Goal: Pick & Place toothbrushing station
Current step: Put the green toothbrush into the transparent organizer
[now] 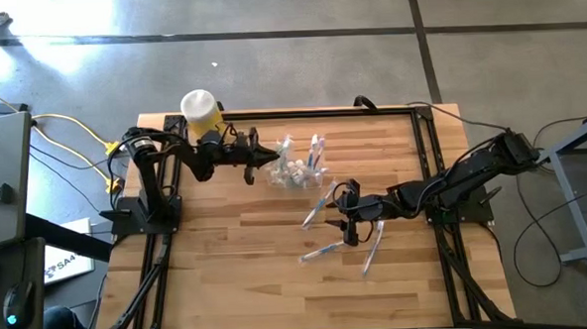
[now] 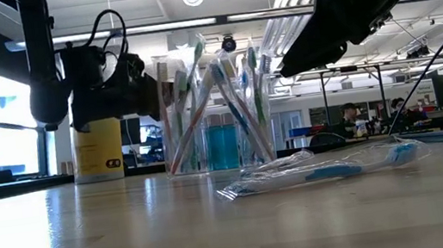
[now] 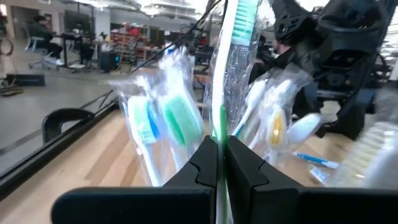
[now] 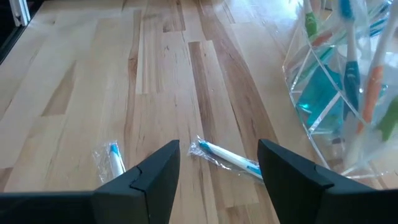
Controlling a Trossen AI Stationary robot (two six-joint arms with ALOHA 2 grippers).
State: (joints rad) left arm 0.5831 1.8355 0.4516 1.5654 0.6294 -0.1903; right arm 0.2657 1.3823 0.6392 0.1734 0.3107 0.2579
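While your left end effector (image 3: 219,163) pinches that wrapped green toothbrush (image 3: 233,56) over the cup (image 1: 292,173), lower it straight, keeping the half-open right end effector (image 4: 217,163) clear.

The left arm reached in from the counter's (image 1: 229,276) left edge, stretched level toward the middle. Its left gripper (image 1: 270,157) was closed, the two dark fingers (image 3: 245,168) pressed together on the wrapper of a green toothbrush (image 3: 231,50). The right arm came in from the right edge, bent at the elbow and extended low over the counter. Its right gripper (image 1: 349,214) hung above the wood with fingers (image 4: 155,171) spread apart and empty.
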